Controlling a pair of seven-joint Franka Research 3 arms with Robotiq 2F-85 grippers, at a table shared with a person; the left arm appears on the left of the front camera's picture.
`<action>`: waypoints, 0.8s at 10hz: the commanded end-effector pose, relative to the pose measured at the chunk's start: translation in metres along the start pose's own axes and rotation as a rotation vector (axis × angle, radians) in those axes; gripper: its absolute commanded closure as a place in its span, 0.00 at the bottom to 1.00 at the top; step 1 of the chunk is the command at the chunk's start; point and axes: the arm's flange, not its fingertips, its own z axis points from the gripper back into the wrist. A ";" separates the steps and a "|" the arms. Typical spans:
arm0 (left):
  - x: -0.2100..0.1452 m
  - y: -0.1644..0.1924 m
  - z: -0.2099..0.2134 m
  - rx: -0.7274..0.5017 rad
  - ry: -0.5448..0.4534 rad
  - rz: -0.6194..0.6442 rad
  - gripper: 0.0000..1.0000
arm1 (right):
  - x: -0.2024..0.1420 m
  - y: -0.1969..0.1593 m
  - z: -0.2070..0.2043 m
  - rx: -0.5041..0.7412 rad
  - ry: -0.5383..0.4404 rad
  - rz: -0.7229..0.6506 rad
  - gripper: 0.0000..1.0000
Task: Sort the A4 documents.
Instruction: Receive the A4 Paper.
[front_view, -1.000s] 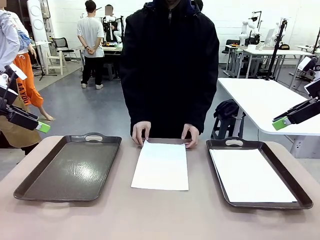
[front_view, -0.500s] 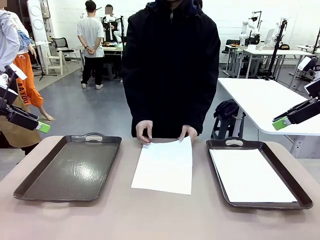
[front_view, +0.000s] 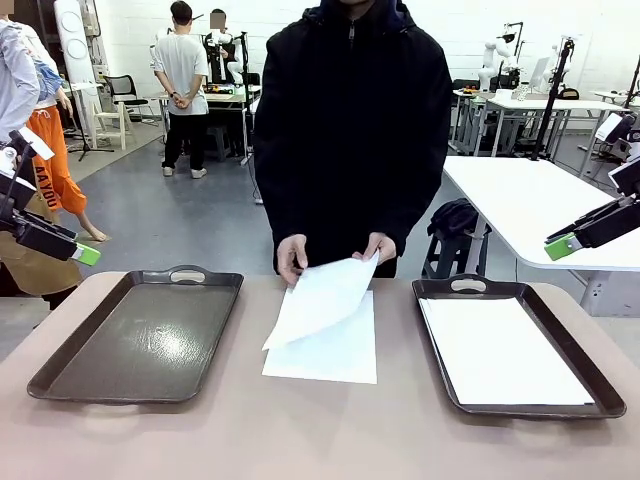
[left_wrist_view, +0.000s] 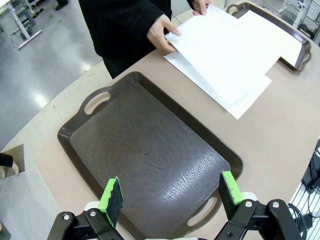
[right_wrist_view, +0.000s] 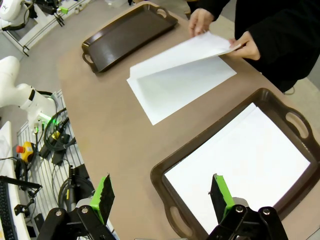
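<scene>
- Left pincer spread wide and empty, over the bare left tray. Right pincer also spread and empty, above the right tray.
- Lower paper lies flat mid-table, between the trays. Top sheet is lifted at its 12 o'clock edge by the person's hands. More sheets are in the tray at 3 o'clock.
- Risk: the floppy sheet is held by one edge, so it could sag, slip, or drag the lower paper askew. A pincer reaching in now might crumple it or hit the hands.
</scene>
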 end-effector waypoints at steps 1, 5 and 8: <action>-0.003 0.004 -0.001 -0.015 -0.009 -0.015 0.00 | 0.000 0.000 -0.001 0.004 -0.001 0.004 0.00; -0.003 0.004 -0.001 -0.015 -0.009 -0.015 0.00 | 0.000 0.000 -0.001 0.004 -0.001 0.004 0.00; -0.003 0.004 -0.001 -0.015 -0.009 -0.015 0.00 | 0.000 0.000 -0.001 0.004 -0.001 0.004 0.00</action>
